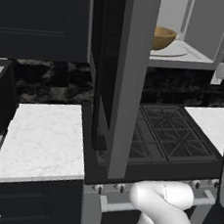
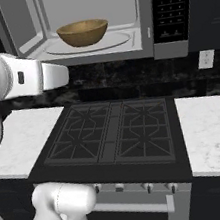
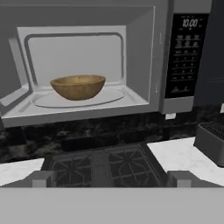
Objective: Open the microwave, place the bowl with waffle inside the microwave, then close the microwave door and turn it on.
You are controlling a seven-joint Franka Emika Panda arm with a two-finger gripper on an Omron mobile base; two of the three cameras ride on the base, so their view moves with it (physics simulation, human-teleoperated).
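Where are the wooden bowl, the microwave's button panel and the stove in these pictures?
bowl (image 2: 83,33): right base view, its front wall.
button panel (image 3: 181,54): hand view, its keypad.
stove (image 2: 111,137): right base view, centre grate.

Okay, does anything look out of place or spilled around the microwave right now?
Nothing stands out. The bowl sits upright on the turntable plate inside the open microwave, with no spill around it. The microwave door is swung wide over the stove, as expected before closing.
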